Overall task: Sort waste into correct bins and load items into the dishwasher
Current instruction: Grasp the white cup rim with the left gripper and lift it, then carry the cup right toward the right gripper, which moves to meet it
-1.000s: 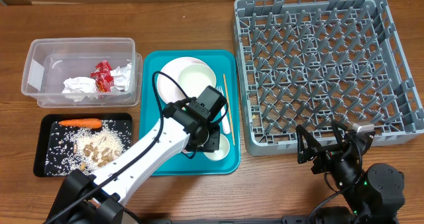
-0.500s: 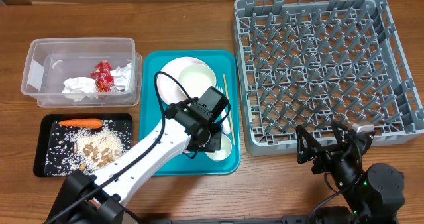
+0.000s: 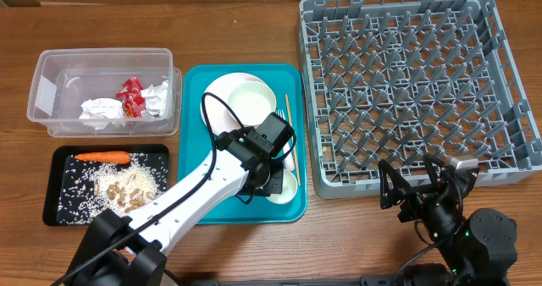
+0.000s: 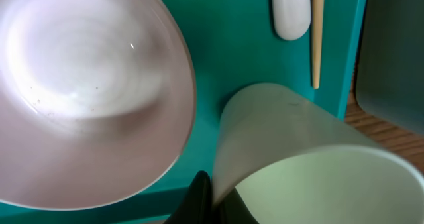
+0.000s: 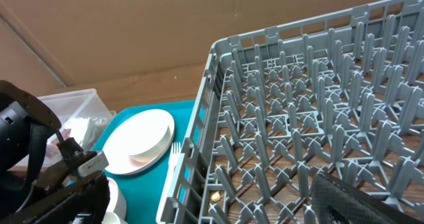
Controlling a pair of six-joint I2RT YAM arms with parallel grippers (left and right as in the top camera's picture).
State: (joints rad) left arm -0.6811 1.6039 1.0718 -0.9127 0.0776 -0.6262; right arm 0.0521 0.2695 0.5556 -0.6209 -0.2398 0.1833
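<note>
Your left gripper (image 3: 271, 173) is low over the lower right of the teal tray (image 3: 190, 91), clenched on the cup (image 4: 298, 164). In the left wrist view one dark finger (image 4: 199, 197) sits against the outside of the cup's wall at the rim, and the cup lies tilted toward the camera. Just left of it is a pink bowl (image 4: 86, 85). At the top of that view the fork (image 4: 291, 12) and the stick (image 4: 317, 35) lie side by side on the tray.

Your right gripper (image 3: 412, 189) sits at the lower right of the frame, just below the rack (image 3: 415, 74), released and holding nothing.

At the upper left, the tub (image 3: 51, 70) holds the wrapper (image 3: 131, 97) and napkins (image 3: 102, 110). Below it, the black tray (image 3: 59, 163) holds the carrot (image 3: 103, 157) and the rice scraps (image 3: 127, 184). A plate (image 3: 222, 96) with a bowl (image 3: 251, 96) on it lies in the upper part of the teal tray.
</note>
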